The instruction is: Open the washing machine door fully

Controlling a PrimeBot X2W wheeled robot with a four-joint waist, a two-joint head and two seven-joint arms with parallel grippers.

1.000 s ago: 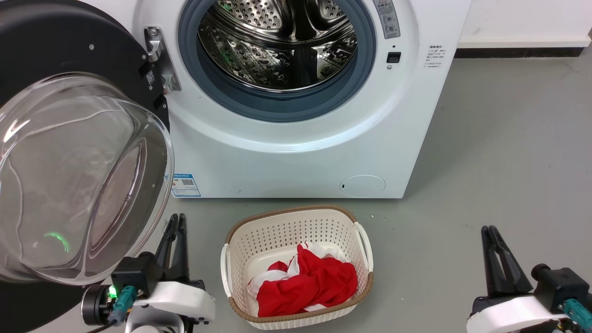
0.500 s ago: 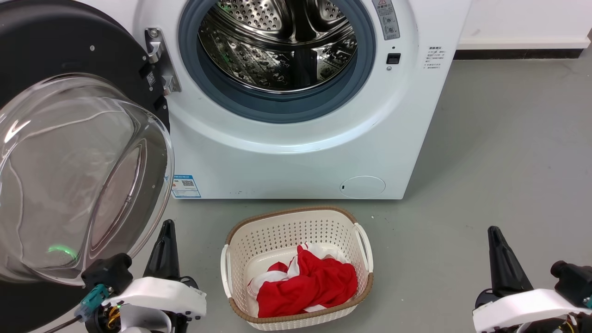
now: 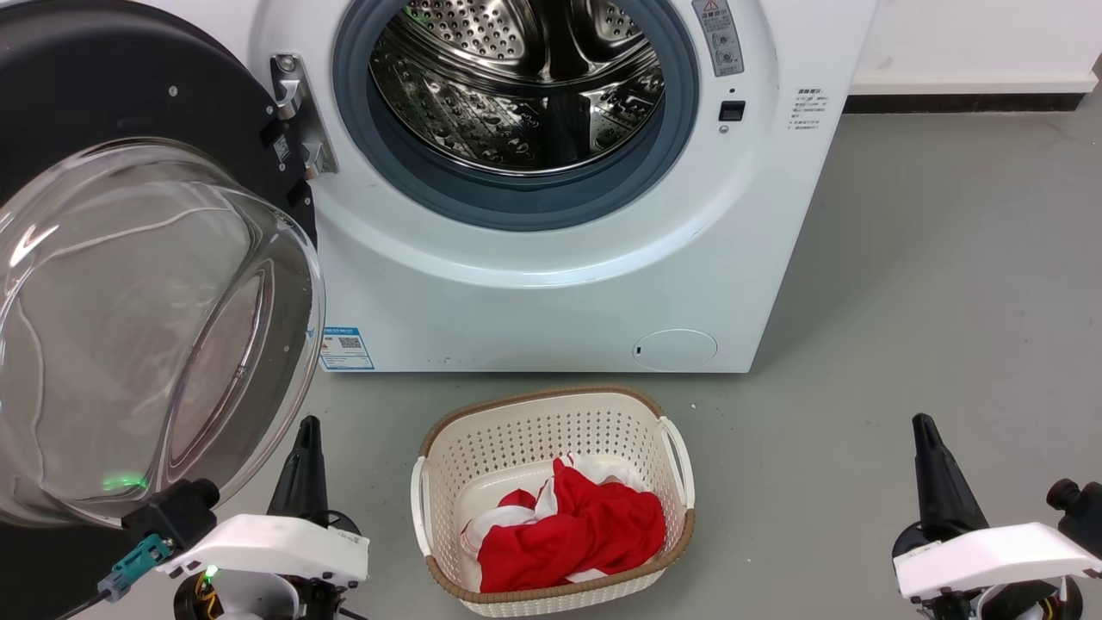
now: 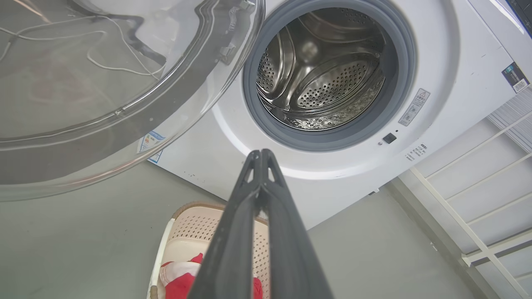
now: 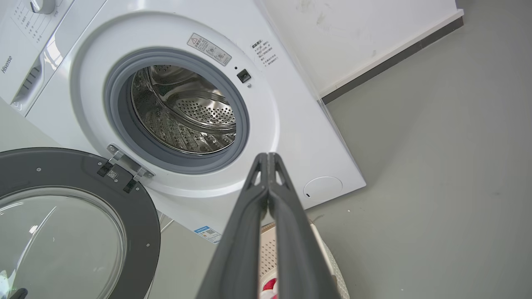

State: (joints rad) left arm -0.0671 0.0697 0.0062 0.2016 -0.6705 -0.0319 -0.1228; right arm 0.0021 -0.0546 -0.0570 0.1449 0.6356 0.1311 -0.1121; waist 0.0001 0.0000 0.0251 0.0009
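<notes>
The washing machine [image 3: 551, 293] is a white front-loader with its steel drum mouth [image 3: 525, 77] exposed. The washing machine door [image 3: 103, 77] hangs swung wide to the left on its metal hinge [image 3: 297, 112], with the clear glass bowl [image 3: 146, 327] bulging toward me. My left gripper [image 3: 307, 426] sits low, just right of the bowl's lower edge and apart from it, shut on nothing. Low at the right, my right gripper [image 3: 923, 422] is also shut and empty over the floor. The left wrist view shows the gripper [image 4: 261, 153] below the door [image 4: 104, 83]. The right wrist view has the gripper [image 5: 268, 155], door [image 5: 137, 216] and machine [image 5: 291, 124].
A cream perforated laundry basket [image 3: 534, 439] with red and white cloth [image 3: 577, 534] stands on the grey floor between my arms, in front of the machine. Open floor [image 3: 947, 301] stretches right to a wall skirting [image 3: 964, 99]. A white rack frame [image 4: 478, 207] stands beside the machine.
Both wrists have rolled and shifted slightly outward, so each finger pair now looks like a single blade. The door and basket have not moved.
</notes>
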